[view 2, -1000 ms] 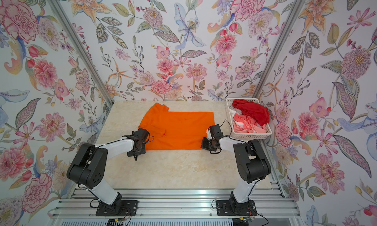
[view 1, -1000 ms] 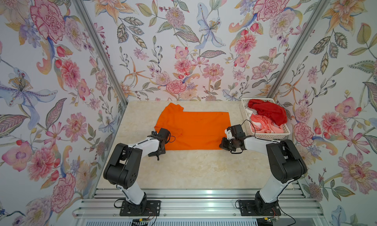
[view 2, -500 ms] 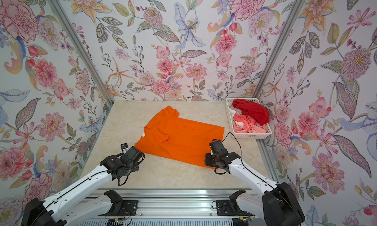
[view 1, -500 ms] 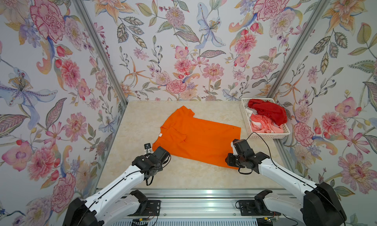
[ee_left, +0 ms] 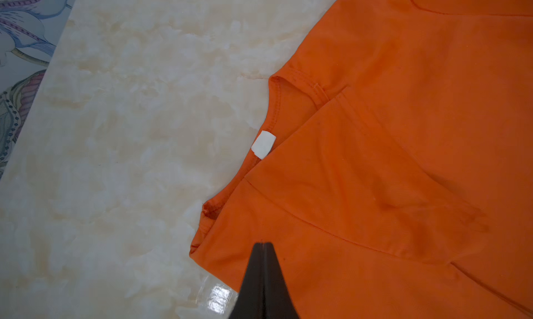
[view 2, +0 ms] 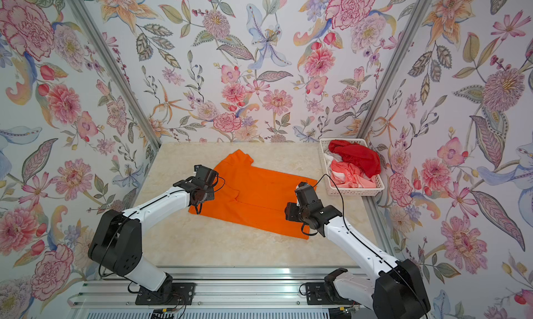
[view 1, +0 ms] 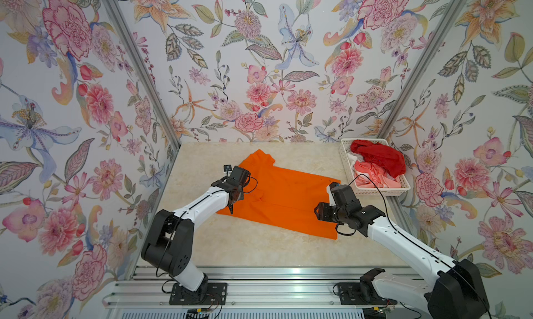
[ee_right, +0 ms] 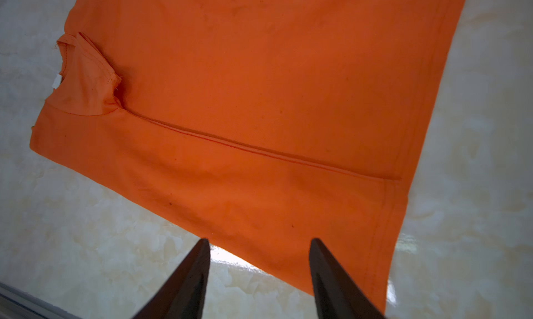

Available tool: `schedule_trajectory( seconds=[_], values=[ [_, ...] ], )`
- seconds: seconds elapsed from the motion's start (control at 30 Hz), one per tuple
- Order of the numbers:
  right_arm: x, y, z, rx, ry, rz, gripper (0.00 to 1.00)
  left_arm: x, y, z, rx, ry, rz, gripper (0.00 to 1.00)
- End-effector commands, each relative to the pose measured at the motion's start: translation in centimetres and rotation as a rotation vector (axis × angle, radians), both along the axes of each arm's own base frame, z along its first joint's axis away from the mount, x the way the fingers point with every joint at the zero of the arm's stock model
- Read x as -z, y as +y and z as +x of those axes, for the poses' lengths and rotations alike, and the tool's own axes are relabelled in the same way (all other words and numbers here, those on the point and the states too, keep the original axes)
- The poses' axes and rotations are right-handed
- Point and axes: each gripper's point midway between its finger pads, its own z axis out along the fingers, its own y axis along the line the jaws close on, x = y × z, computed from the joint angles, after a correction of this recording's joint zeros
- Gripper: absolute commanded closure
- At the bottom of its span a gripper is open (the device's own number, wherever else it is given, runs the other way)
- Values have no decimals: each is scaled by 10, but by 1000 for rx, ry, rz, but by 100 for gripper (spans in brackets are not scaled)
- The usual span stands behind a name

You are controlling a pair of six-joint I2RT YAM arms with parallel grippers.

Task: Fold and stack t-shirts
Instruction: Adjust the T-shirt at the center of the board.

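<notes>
The orange t-shirt (view 1: 288, 199) lies on the worktop (view 1: 259, 251), near side folded over. My right end effector (ee_right: 259, 240) has just opened, empty. My left end effector (ee_left: 262, 247) stays shut by the collar corner, so this fold looks laid.

We see the coral-pink-and-white cloth t-shirt (view 1: 372, 177) only partly, under the deep red cloth t-shirt (view 1: 380, 159); the left wrist view's edge cuts off the bright orange cloth t-shirt (ee_left: 403, 144).
</notes>
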Motion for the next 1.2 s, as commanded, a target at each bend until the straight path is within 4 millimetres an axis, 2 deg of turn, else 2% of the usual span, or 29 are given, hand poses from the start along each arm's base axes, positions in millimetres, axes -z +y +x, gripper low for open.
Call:
schedule_trajectory(
  seconds=[0.0,0.03,0.07,0.1,0.17,0.33,0.47,0.6,0.77,0.93,1.03,1.17],
  values=[
    [24,-6,-12,29,86,-9,68,8,5,18,64,14,-49,100],
    [31,-9,-15,39,109,-19,80,14,7,19,67,32,-41,100],
    [36,-10,-18,47,130,-27,86,21,9,19,72,50,-33,100],
    [44,-12,-21,52,153,-37,92,28,10,19,72,69,-24,100],
    [56,-16,-26,72,190,-49,96,43,11,15,64,107,-23,100],
    [80,-21,-34,92,267,-79,97,75,7,5,45,189,-52,100],
    [95,-20,-34,88,318,-86,99,88,6,-1,39,225,-61,100],
    [111,-20,-29,91,359,-90,100,100,7,-16,16,267,-82,100],
    [124,-21,-18,88,393,-105,100,123,12,-55,-61,361,-127,100],
    [131,-20,-14,74,416,-112,100,131,18,-115,-110,417,-123,100],
    [135,-21,-20,70,434,-120,100,124,25,-141,-135,413,-92,100],
    [132,-27,-37,59,450,-130,98,109,33,-163,-162,397,-68,100]
  ],
)
